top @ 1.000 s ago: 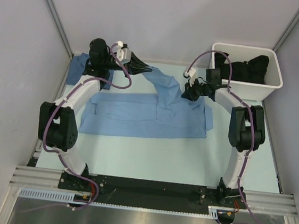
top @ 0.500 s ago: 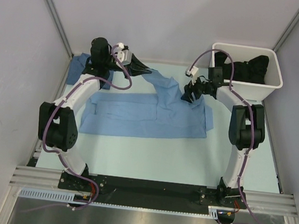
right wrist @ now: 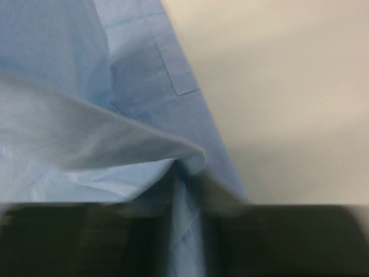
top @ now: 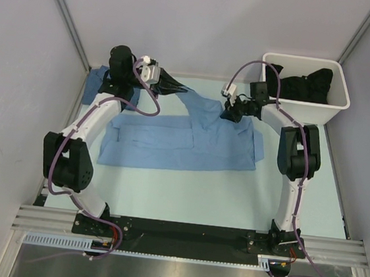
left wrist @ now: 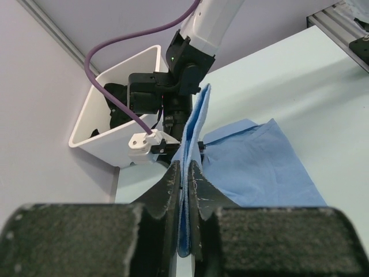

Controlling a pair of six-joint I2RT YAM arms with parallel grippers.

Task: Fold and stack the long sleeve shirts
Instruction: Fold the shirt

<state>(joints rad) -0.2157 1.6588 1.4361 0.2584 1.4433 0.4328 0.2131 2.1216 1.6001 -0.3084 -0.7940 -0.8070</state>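
Pinching the shirt [top: 171, 144] on both ends here: left hand [left wrist: 184, 173] clamped on a raised edge, right hand [top: 233, 110] nipping the same fold. Rest lying flat mid table [top: 199, 193]. Soft, light, floppy, so probably best gripped at hems, pulled taut.

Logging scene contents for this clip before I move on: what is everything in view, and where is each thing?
light-blue shirt: 1, light blue, spread mid-table, far part raised between both pincers
darker blue garment: 1, darker blue, far-left table corner, partly under the left arm
bin: 1, white, far-right corner
black cloth: 1 heap, black, inside the bin
table: 1, pale blue-green
rail: 1, silver, along the near edge
left arm: 1, white and black, left side
right arm: 1, white and black, right side
left pincer: 1, black, shut on the light-blue shirt
right pincer: 1, black, shut on the light-blue shirt
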